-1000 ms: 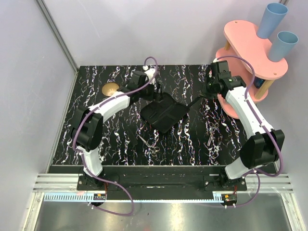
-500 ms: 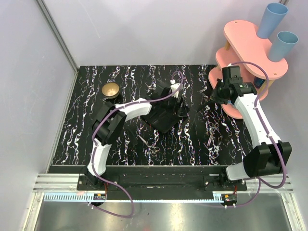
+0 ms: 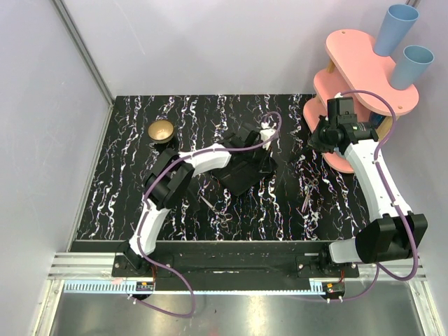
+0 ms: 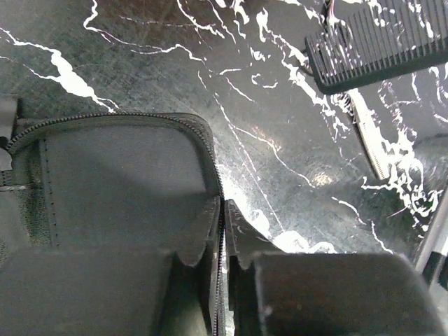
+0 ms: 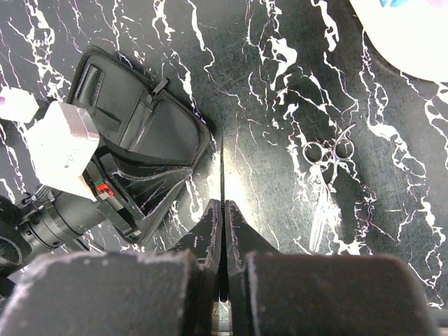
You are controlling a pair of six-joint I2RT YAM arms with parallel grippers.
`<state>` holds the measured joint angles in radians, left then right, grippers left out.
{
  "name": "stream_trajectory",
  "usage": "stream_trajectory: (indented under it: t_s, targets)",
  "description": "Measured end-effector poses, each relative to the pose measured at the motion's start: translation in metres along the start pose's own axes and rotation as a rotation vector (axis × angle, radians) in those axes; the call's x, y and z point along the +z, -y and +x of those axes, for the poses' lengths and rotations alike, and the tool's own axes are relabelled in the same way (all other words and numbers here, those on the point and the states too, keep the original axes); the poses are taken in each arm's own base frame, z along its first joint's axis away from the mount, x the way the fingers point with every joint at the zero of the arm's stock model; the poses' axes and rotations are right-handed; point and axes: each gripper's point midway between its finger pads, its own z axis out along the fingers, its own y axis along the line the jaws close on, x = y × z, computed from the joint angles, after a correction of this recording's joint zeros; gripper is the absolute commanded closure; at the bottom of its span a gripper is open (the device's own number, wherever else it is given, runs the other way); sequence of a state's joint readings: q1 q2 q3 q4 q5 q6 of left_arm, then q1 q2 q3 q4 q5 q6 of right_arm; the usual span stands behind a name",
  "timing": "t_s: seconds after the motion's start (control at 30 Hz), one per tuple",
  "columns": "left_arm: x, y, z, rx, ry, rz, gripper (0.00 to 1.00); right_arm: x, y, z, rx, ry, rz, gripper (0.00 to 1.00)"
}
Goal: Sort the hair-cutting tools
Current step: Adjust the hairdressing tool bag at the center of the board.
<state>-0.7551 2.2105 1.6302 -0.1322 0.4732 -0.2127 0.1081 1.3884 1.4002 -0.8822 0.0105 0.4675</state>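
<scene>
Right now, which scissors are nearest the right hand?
The lone pair on the right, by the pink stand; the other two lie mid-table, nearer the case.

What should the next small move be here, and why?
Probably ease the right gripper leftward toward the open black case: it pinches a thin comb, and the left gripper holds the case's flap edge.

soft even light; glare patches on glossy tabletop [image 4: 280,140]; near jaws blurred, dark in wrist views.
</scene>
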Motion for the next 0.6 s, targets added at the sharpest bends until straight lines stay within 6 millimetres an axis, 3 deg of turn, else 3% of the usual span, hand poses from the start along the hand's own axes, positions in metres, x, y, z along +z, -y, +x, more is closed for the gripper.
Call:
stream_trajectory:
  t_s: [0.17,0.33,0.47,0.6]
  targets:
    - [0.002,0.000,0.016,0.017,-0.040,-0.002,1.00,0.000,0.001,0.001,0.000,-0.004,0.002,1.00]
    - [0.001,0.001,0.046,0.019,-0.087,0.001,0.99,-0.002,0.000,0.002,0.000,-0.006,-0.004,1.00]
    - [-0.020,0.013,0.066,0.029,-0.115,0.007,0.76,-0.001,-0.003,0.011,-0.003,-0.032,-0.045,1.00]
    - [-0.037,0.024,0.077,0.024,-0.126,0.011,0.43,0.007,-0.006,0.033,-0.003,-0.084,-0.106,1.00]
